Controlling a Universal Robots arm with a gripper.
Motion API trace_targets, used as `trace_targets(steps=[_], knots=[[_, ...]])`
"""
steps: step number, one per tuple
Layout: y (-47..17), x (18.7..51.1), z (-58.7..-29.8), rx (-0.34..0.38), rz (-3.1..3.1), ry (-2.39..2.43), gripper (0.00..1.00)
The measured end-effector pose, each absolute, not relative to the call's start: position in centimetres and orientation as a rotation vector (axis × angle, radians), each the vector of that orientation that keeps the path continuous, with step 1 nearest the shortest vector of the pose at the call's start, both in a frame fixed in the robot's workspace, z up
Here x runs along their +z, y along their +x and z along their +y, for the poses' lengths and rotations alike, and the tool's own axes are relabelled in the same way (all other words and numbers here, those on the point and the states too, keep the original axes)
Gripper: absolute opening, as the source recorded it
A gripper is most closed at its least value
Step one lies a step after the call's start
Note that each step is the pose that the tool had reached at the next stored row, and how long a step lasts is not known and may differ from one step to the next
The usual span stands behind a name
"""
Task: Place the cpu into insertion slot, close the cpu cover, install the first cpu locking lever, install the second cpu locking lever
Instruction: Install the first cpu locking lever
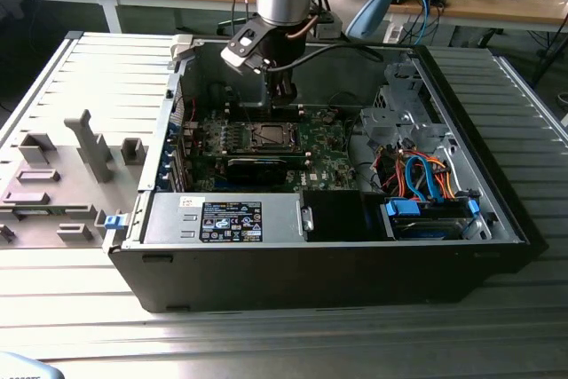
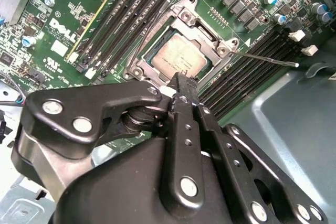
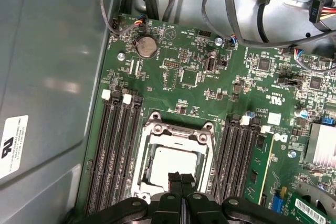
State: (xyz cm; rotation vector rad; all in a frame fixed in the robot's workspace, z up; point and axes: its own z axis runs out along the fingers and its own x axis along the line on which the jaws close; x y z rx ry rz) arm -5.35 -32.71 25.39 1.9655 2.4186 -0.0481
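Observation:
The cpu (image 2: 178, 60) (image 3: 168, 162), a dull silver square, lies in the insertion slot (image 1: 266, 137) on the green motherboard (image 1: 328, 161). The cpu cover (image 2: 202, 30) (image 3: 178, 129) lies flat around it, and the chip shows through its window. A thin metal locking lever (image 2: 268, 59) sticks out from one corner of the socket, over the memory slots. My gripper (image 1: 284, 106) (image 2: 181, 80) (image 3: 180, 177) is shut with nothing in it. It hangs just above the socket, with its tips over one edge of the cpu.
The open black computer case (image 1: 479, 219) walls in the board on all sides. A black card (image 1: 257, 168) lies near the socket, and memory slots (image 3: 118, 145) flank it. Orange and blue cables (image 1: 417, 175) fill the exterior view's right. A grey fixture (image 1: 71, 175) sits outside the case.

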Motion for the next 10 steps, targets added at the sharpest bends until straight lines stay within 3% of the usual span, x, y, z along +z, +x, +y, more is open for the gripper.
trace_targets(steps=[10], knots=[[-5.35, 25.39, -32.71, -0.047, 2.459, 1.914, 0.11]])
